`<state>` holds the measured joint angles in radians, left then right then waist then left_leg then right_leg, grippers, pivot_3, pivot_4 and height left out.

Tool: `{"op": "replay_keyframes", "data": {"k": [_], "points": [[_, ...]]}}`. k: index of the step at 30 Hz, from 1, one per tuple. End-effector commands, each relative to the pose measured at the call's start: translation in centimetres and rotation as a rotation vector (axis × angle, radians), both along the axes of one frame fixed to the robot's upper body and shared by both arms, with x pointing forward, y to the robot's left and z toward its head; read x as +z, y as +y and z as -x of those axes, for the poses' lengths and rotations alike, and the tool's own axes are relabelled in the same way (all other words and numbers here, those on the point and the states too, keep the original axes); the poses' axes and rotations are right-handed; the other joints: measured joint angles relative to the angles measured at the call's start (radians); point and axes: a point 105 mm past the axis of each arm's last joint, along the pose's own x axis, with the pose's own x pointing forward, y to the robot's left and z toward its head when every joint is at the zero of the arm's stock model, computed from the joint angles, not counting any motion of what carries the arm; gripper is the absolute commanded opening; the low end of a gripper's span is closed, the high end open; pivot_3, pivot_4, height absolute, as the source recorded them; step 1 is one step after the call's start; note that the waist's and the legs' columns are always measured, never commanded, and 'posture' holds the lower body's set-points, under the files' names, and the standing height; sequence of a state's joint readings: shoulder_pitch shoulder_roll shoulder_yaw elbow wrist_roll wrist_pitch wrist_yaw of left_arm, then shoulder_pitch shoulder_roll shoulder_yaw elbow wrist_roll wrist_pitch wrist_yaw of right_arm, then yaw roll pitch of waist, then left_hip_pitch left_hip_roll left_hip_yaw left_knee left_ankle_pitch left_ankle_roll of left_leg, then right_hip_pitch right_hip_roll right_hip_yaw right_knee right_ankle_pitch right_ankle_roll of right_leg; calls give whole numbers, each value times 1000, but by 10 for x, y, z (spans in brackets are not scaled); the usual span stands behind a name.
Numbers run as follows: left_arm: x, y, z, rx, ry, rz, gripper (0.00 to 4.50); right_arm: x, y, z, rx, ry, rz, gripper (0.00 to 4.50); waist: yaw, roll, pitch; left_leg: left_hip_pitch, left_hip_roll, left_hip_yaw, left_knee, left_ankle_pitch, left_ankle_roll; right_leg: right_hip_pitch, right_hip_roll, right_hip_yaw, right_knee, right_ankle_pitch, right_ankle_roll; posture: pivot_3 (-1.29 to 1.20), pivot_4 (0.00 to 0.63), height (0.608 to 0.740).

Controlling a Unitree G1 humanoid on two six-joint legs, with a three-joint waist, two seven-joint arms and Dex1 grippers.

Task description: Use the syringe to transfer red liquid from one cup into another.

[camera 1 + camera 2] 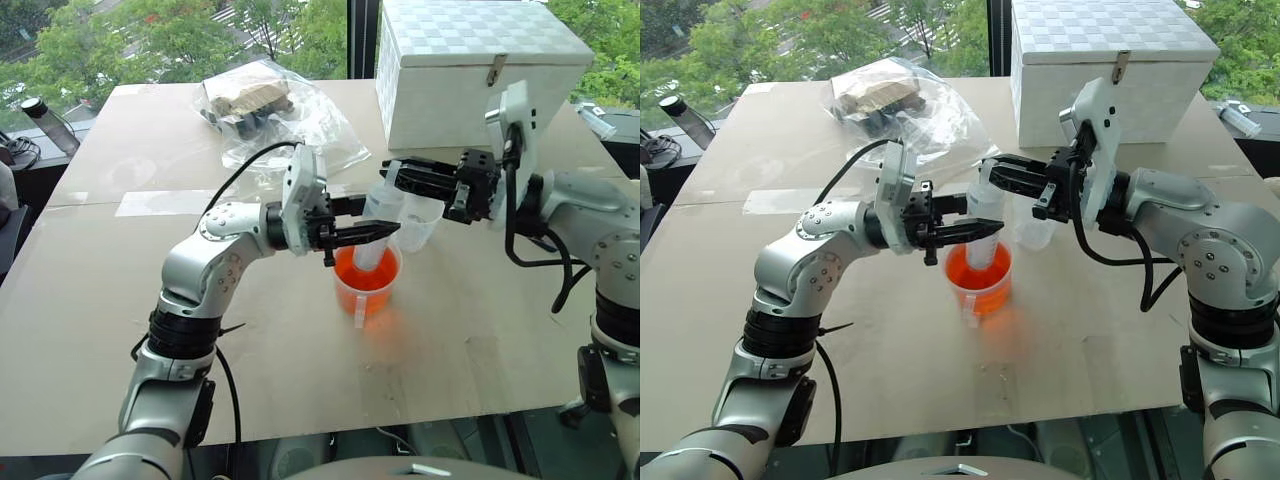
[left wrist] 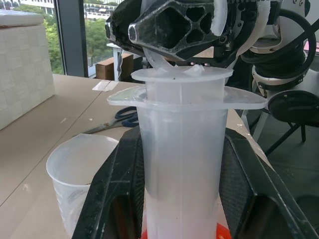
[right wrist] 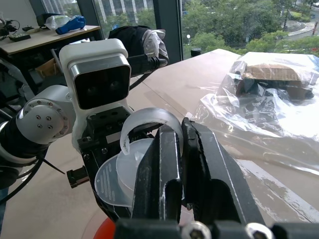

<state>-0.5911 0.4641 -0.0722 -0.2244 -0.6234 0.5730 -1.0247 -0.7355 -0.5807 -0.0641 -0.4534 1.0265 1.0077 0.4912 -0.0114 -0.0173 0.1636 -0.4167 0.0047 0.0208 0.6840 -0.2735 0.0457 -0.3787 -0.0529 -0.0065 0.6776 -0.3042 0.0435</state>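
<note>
- Now my left gripper (image 1: 975, 231) is clamping the syringe (image 2: 182, 164) barrel upright in the orange beaker (image 1: 981, 280).
- My right gripper (image 3: 180, 164) is pinching the plunger ring (image 3: 149, 121); I should be pulling straight up, slowly.

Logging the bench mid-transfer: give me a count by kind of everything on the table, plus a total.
Cups: 2, the orange beaker and the clear cup
Syringe: 1, the syringe standing in the beaker
Boxes: 1, the white box
Plastic bags: 1, the plastic bag
Scissors: 1, the scissors
Total: 6
</note>
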Motion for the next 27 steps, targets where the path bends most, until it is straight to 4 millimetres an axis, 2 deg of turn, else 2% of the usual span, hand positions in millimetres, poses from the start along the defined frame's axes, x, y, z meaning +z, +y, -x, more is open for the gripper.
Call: {"op": "replay_keyframes", "data": {"k": [1, 15, 27], "points": [[2, -1, 2, 11, -26, 7, 1373, 22, 0, 14, 41, -81, -54, 37, 0, 0, 0, 0, 0, 0, 0, 0, 0, 0, 0, 0, 0, 0, 0, 0, 150, 740], [-11, 0, 2, 10, -14, -19, 1373, 54, -10, 4, -3, -125, -155, 37, 0, 0, 0, 0, 0, 0, 0, 0, 0, 0, 0, 0, 0, 0, 0, 0, 150, 740], [-6, 0, 1, 2, -28, -6, 1373, 57, -10, 4, 2, -123, -170, 37, 0, 0, 0, 0, 0, 0, 0, 0, 0, 0, 0, 0, 0, 0, 0, 0, 150, 740]]}}
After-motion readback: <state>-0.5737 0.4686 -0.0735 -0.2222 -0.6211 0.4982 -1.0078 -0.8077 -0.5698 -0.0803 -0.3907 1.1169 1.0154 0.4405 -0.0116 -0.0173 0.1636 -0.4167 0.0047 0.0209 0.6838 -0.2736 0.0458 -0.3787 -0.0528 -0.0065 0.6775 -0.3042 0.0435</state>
